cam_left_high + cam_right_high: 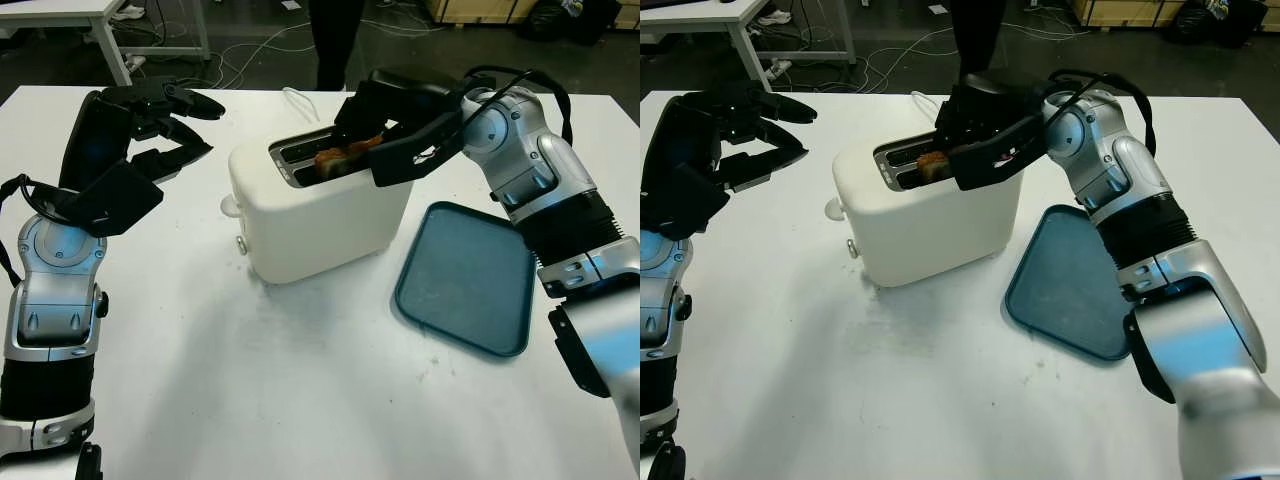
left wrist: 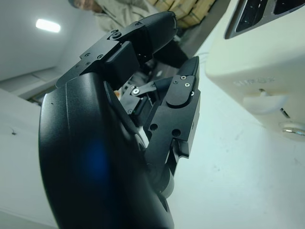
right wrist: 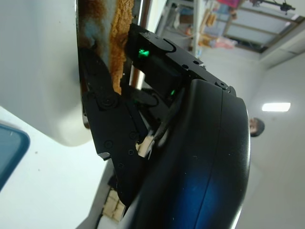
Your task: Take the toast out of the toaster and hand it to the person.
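Poking up out of the nearer slot of the toaster, the toast shows just a browned, rough-crusted top edge; the rest of the slice is hidden inside the slot and behind black fingers. The right hand reaches over the toaster's top from the right, its fingers still partly open around the slice, one on each side, as the right wrist view shows up close against the crumbly orange-brown crust. How deep the slice sits cannot be made out. The farther slot is partly covered by the hand, and its contents cannot be told.

The toaster is a rounded, smooth, cream-white plastic box with a small knob and a lever on its left end, standing on the white table. Just to its right lies a flat, dark teal tray with rounded corners and a low rim, nothing in it; the right forearm crosses over its far corner.

The left hand hangs above the table to the toaster's left, open, holding nothing.

Beyond the far table edge a person stands, cut off by the frame so that just dark-clothed legs appear
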You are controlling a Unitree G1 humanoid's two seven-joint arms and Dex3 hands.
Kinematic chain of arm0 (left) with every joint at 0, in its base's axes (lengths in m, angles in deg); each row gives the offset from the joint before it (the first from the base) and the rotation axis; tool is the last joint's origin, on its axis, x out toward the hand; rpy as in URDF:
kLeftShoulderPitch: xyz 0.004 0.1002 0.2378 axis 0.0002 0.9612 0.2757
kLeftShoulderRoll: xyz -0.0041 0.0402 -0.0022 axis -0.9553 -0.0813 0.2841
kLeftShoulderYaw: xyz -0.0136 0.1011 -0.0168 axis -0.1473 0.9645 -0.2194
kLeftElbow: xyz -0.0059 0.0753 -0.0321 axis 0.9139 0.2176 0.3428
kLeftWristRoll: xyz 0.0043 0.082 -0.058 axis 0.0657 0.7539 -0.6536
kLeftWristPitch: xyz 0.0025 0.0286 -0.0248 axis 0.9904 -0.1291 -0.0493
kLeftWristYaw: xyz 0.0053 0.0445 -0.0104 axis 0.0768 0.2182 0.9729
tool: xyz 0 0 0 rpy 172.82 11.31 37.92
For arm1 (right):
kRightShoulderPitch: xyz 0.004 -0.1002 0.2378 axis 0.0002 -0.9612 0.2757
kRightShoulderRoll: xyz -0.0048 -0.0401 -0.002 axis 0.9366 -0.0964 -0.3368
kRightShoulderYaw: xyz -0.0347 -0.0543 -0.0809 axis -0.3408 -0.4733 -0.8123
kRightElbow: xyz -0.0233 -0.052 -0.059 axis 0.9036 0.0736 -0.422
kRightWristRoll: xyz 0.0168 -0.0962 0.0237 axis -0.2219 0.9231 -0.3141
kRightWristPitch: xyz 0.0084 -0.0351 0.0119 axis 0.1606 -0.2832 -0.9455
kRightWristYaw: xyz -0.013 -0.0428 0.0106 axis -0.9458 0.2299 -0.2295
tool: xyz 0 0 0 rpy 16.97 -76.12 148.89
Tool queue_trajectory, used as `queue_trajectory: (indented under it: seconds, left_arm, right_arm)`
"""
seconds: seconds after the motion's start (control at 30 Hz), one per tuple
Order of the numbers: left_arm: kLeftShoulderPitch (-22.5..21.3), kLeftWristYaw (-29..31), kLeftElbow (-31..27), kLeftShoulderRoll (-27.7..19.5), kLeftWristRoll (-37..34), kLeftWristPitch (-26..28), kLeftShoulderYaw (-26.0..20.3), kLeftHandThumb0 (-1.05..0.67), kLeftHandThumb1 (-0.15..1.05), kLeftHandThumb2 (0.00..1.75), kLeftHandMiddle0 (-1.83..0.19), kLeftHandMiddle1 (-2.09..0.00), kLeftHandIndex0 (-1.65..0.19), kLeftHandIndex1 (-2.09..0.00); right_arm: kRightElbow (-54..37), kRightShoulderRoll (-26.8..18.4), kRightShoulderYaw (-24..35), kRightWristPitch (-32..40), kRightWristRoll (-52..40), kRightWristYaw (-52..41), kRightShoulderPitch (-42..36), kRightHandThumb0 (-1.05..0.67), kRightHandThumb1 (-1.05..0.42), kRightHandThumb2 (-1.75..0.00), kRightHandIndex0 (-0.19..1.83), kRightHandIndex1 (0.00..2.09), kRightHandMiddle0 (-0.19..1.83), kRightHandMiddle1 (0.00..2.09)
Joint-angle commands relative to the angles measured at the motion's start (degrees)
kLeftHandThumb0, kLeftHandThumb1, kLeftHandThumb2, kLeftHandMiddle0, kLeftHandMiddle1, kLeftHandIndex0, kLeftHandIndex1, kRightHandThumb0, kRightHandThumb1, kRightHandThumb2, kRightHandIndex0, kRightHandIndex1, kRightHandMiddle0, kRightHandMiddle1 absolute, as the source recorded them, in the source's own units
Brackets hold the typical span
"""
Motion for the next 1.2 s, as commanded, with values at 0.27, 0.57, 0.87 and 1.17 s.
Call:
queue_trajectory:
  seconds: [0.27,0.57,0.87,1.17]
  left_arm:
    - [0.41,-0.5,-0.97,0.55,-0.26,1.28,-0.33,-0.03,0.84,0.01,-0.74,-0.99,-0.78,-0.56]
    - [0.52,-0.27,-1.34,0.56,-0.58,1.76,-0.52,-0.02,0.84,0.01,-0.74,-0.99,-0.77,-0.56]
    - [0.09,-0.29,-0.82,0.42,0.06,1.38,0.01,-0.01,0.84,0.01,-0.75,-0.99,-0.78,-0.57]
    - [-0.08,-0.35,-0.2,0.13,0.35,0.44,-0.02,-0.03,0.83,0.0,-0.75,-1.0,-0.78,-0.58]
  right_arm:
    - [4.5,3.36,-5.12,-3.88,1.61,0.69,-3.81,-0.44,-0.75,-0.01,0.98,0.93,1.2,0.06]
    - [8.53,0.9,-6.94,-15.52,5.14,11.36,-3.63,-0.53,-0.92,-0.34,1.09,1.73,0.83,1.68]
    - [11.31,0.2,-3.19,-18.63,4.16,19.49,0.63,-0.51,-0.92,-0.5,1.11,1.75,0.81,1.75]
    - [13.33,0.89,3.23,-16.62,2.25,25.72,6.63,-0.5,-0.92,-0.45,1.08,1.75,0.77,1.75]
